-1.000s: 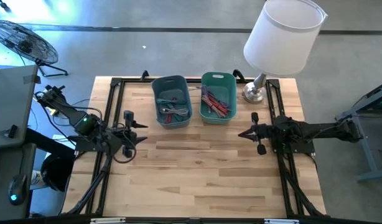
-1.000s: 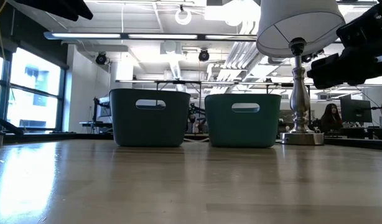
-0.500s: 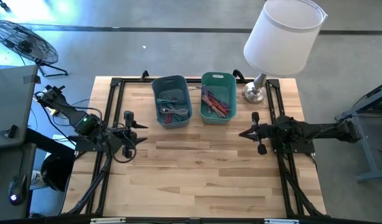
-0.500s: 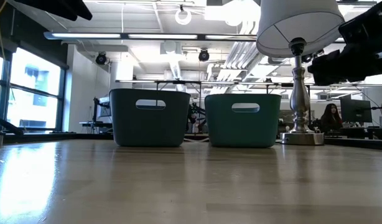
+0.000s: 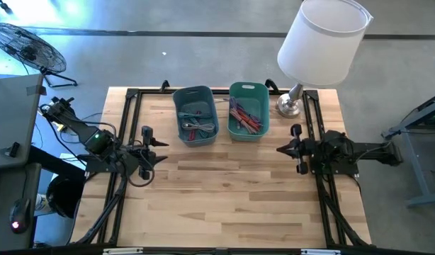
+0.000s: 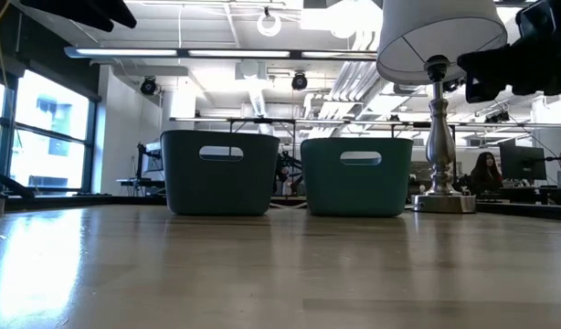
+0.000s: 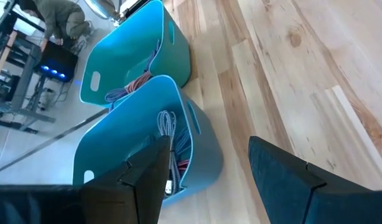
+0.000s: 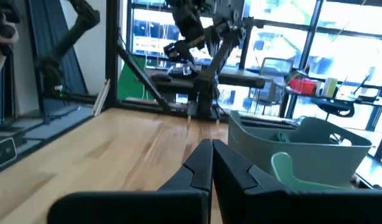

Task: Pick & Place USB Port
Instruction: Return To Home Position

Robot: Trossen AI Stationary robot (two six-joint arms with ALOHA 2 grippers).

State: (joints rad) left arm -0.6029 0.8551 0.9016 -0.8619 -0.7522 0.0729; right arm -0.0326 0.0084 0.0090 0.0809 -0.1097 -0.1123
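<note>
1. The sorting looks done, judged from how things lie. The charger cables (image 5: 196,126) are all found inside the bins at the middle of the worktop's (image 5: 232,205) far edge, and none are seen loose on the wood.
2. The left pincer (image 5: 159,151) is held released and empty, its fingers partly open, near the left edge and pointed toward the bins.
3. The right pincer (image 5: 280,149) is clenched on nothing, over the right edge, just in front of the lamp's base.
4. For the homing step, each arm is best drawn straight back toward its own edge and kept high. The right one should be steered clear of the lamp (image 5: 320,42) at the far right corner, since that could probably be knocked over. The left pincer could be closed on the way.
5. Counts: two bins, a blue bin (image 5: 177,113) and a green bin (image 5: 231,110), standing side by side just apart. One lamp. Two arms.
6. Greyish and dark cables are tangled in the blue bin and pink or red ones in the green, so an exact cable count can't be given.
</note>
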